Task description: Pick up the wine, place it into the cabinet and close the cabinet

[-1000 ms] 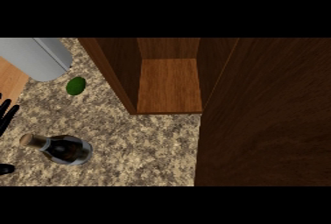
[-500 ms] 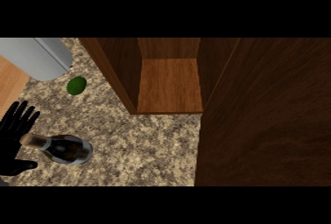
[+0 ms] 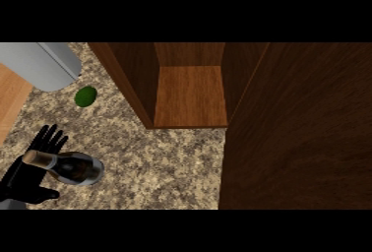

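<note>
The wine bottle (image 3: 71,168) stands upright on the speckled counter at the lower left, seen from above, dark glass with a tan cork top. My left hand (image 3: 29,172) is just left of it, fingers straight and spread, palm against or very near the bottle's side. The wooden cabinet (image 3: 190,96) stands open at the top centre, its shelf bare. Its open door (image 3: 298,128) fills the right side of the view. My right hand does not show.
A green lime-like fruit (image 3: 85,96) lies on the counter (image 3: 160,162) above the bottle. A grey metal appliance (image 3: 40,61) sits at the top left corner. A wooden board edge (image 3: 11,101) shows at the far left.
My left hand has come in from the left edge and moved right up to the bottle, more of it showing now. The bottle has not moved.
</note>
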Controlling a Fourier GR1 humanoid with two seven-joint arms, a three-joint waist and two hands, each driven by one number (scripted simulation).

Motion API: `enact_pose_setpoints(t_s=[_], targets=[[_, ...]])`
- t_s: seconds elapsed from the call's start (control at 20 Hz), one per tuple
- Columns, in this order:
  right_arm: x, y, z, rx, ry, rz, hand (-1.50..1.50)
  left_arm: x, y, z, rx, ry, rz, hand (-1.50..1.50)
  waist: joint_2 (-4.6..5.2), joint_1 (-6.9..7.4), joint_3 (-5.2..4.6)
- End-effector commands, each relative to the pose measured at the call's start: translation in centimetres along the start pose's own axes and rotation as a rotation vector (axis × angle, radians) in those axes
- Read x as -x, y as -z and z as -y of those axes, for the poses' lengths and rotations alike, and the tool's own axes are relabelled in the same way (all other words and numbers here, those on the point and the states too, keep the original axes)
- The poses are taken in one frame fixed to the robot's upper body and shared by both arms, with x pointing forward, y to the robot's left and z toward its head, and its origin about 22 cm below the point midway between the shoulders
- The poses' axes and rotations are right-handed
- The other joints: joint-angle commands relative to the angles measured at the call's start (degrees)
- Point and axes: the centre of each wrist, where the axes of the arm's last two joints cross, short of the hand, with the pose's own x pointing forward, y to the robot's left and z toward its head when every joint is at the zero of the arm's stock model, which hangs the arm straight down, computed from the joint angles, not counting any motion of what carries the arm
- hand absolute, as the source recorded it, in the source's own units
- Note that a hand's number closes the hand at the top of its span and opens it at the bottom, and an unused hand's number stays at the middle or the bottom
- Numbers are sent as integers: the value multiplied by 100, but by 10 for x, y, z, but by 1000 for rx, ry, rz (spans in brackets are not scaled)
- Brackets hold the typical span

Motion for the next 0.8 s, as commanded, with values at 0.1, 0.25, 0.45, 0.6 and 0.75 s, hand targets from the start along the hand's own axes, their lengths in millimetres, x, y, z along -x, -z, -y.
enact_pose_setpoints(t_s=[0.1,0.25,0.45,0.6,0.75], targets=[[-30,-11,-3,-28,57,47,-150,23,5,-3,45,-92,-37,-150,8,-3,-5],[-29,-5,-1,-25,68,64,-150,26,2,-6,58,-87,-27,-150,15,12,-6],[-5,-2,3,-25,48,51,-150,44,0,0,46,-132,-40,-150,16,-17,-4],[-32,-22,-4,-30,59,38,-150,56,-1,11,19,-158,-12,-150,-14,-41,-2],[-30,-10,0,-31,58,45,-150,44,11,2,13,-194,9,-150,20,-38,-12]])
